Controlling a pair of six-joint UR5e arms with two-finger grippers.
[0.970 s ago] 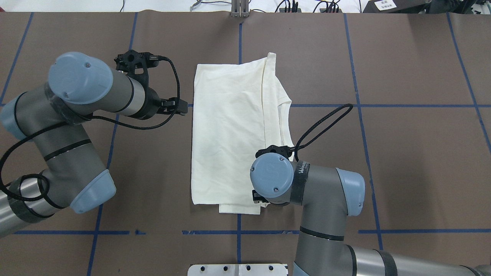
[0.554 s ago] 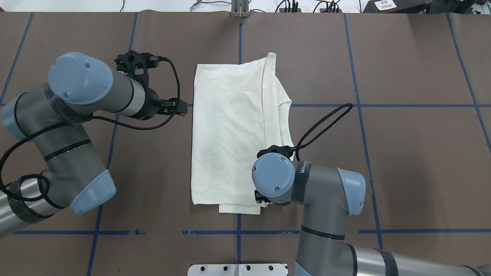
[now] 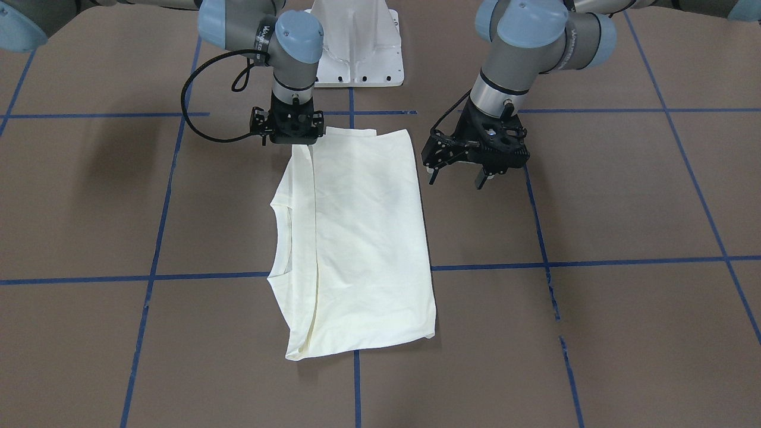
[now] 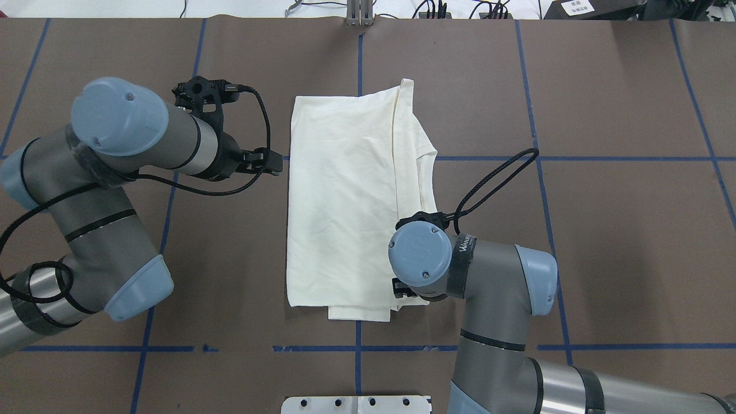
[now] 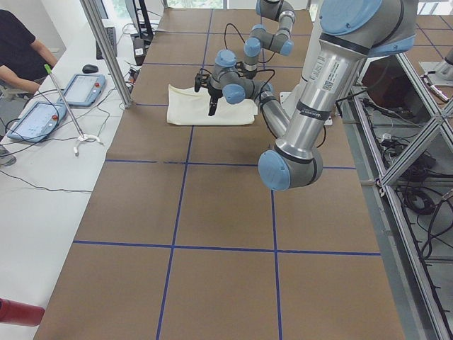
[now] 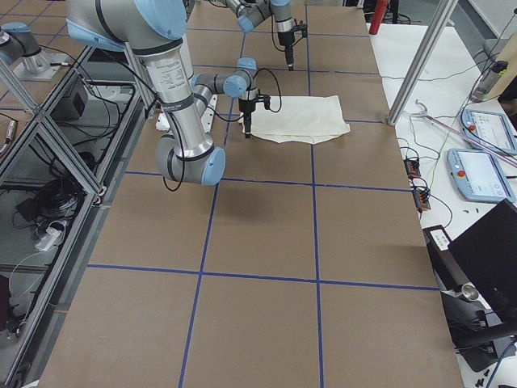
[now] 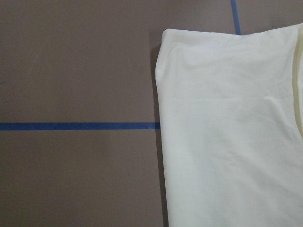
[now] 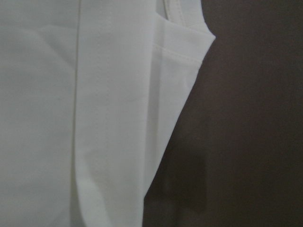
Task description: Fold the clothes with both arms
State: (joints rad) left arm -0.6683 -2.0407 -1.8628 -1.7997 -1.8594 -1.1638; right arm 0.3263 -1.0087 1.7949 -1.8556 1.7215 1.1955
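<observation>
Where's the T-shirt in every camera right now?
Front-facing: T-shirt in the centre.
Overhead: T-shirt in the centre.
Exterior left: T-shirt upper middle, far.
Exterior right: T-shirt upper middle, far.
Left wrist: T-shirt fills the right half.
Right wrist: T-shirt fills the left.
Landmark: blue tape line passing under it.

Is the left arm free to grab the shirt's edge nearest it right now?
Probably yes: the left gripper hangs open beside the T-shirt, nothing but table between them.
</observation>
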